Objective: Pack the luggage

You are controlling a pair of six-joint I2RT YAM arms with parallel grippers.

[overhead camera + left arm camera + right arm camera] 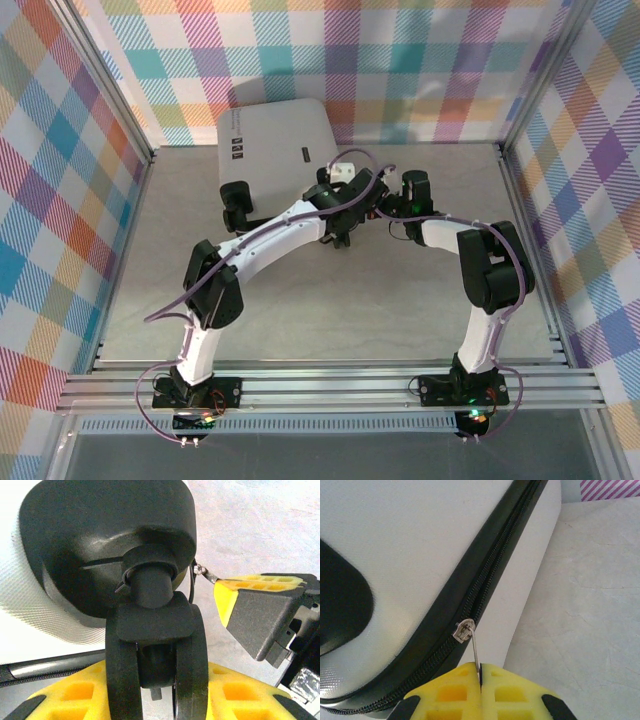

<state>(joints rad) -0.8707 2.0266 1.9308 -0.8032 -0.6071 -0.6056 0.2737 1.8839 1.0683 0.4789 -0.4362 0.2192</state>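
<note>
Pinching thin metal zipper pull [476,651] on white luggage [410,555]: right tool [481,680]; left tool [210,645] state unclear

walls [60,200]: pastel plaid; tabletop [330,300]: grey; frame [330,385]: aluminium rails

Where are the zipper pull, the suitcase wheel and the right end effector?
zipper pull [475,650], right wrist view, on the thin metal tab below the slider.
wheel [122,675], left wrist view, on its left black disc.
right end effector [481,674], right wrist view, midway between its shut yellow fingertips.
</note>
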